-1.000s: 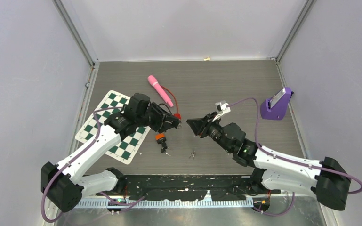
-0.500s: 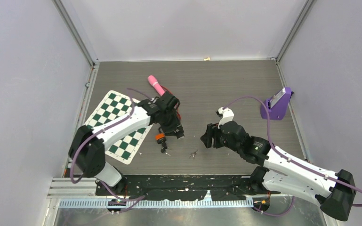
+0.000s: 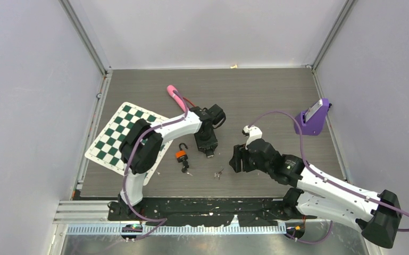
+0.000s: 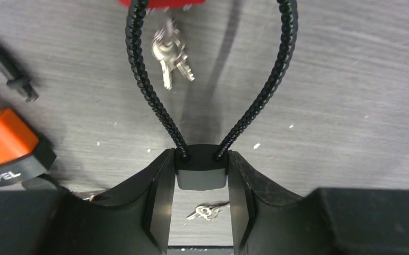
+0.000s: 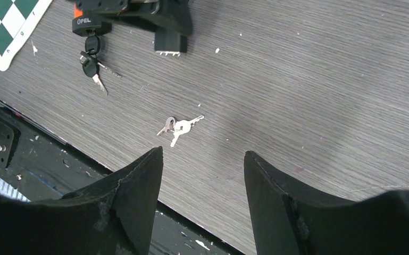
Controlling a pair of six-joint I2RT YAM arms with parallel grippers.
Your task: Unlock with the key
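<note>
My left gripper (image 4: 201,157) is shut on the black body of a cable lock (image 4: 201,176). Its braided black cable loop (image 4: 143,79) reaches away over the table. In the top view that gripper (image 3: 208,150) points down at the table's middle. A bunch of small silver keys (image 3: 219,173) lies loose on the wood, also seen ahead of my right gripper (image 5: 203,154). The right gripper is open and empty, hovering low just right of them (image 3: 235,158). Another silver key pair (image 4: 169,57) lies by a red tag (image 4: 162,2).
An orange padlock (image 3: 181,154) with black-headed keys (image 3: 185,169) lies left of the held lock. A green-and-white checkered mat (image 3: 118,135) lies at left, a pink wand (image 3: 176,97) behind, and a purple device (image 3: 312,118) at far right. The table's near edge (image 5: 138,186) is close below my right gripper.
My left gripper has come down low over the table's middle, carrying the cable lock. My right gripper has opened and pulled back towards the near edge.
</note>
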